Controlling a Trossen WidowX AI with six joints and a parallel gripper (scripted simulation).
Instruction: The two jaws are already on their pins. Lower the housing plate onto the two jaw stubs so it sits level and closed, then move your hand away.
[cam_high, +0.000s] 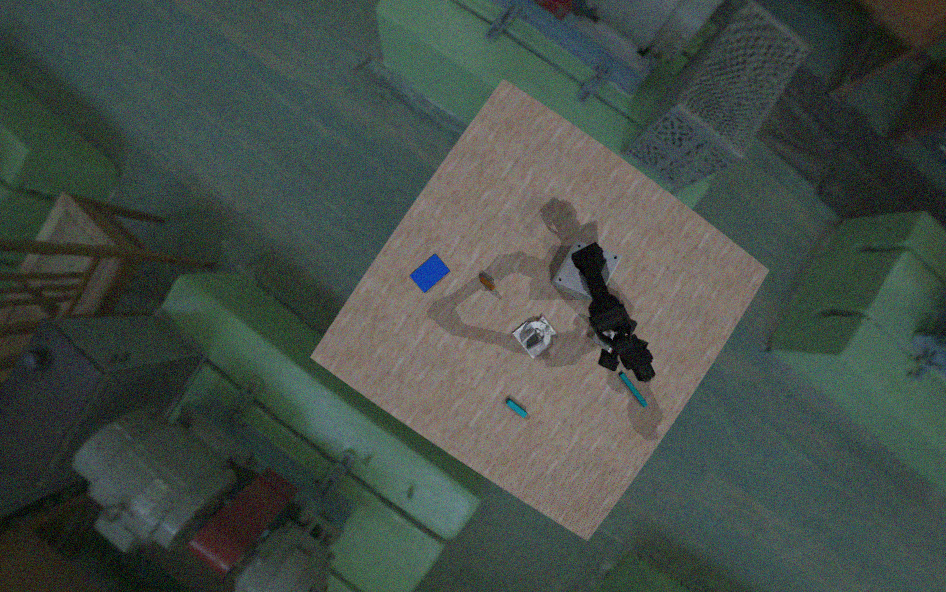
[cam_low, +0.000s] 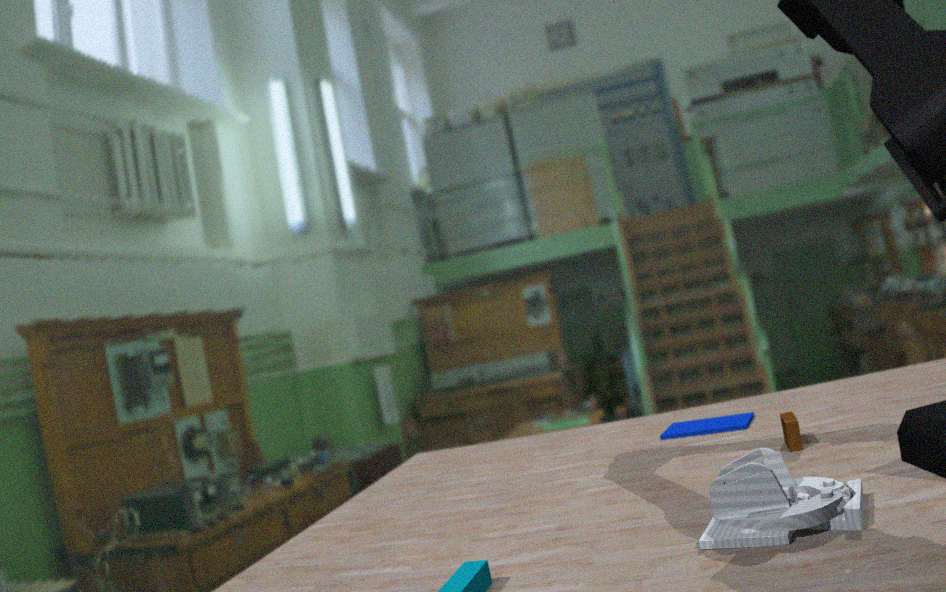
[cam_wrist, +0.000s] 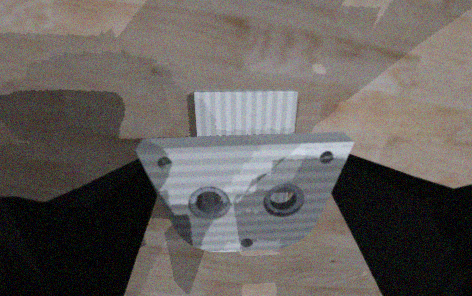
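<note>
The pale housing plate (cam_wrist: 245, 172) has two large ringed holes and three small ones. It lies between the black fingers of my gripper (cam_wrist: 245, 181) (cam_high: 605, 341), which is shut on its two sides. A ribbed pale block (cam_wrist: 245, 114) shows just beyond its straight edge; I cannot tell whether it belongs to the plate. The grey base assembly (cam_high: 534, 336) (cam_low: 749, 536) stands apart, to the left of the gripper in the top view, with an upright wall and small raised stubs. The exact seating of the jaws is too small to tell. The plate's height above the table is unclear.
On the wooden table (cam_high: 502, 153) lie a blue flat block (cam_high: 429, 272) (cam_low: 708, 425), a small orange-brown block (cam_high: 486, 281) (cam_low: 791, 431), a short teal bar (cam_high: 516, 407) (cam_low: 466, 576) and a longer teal bar (cam_high: 632, 389) near the gripper.
</note>
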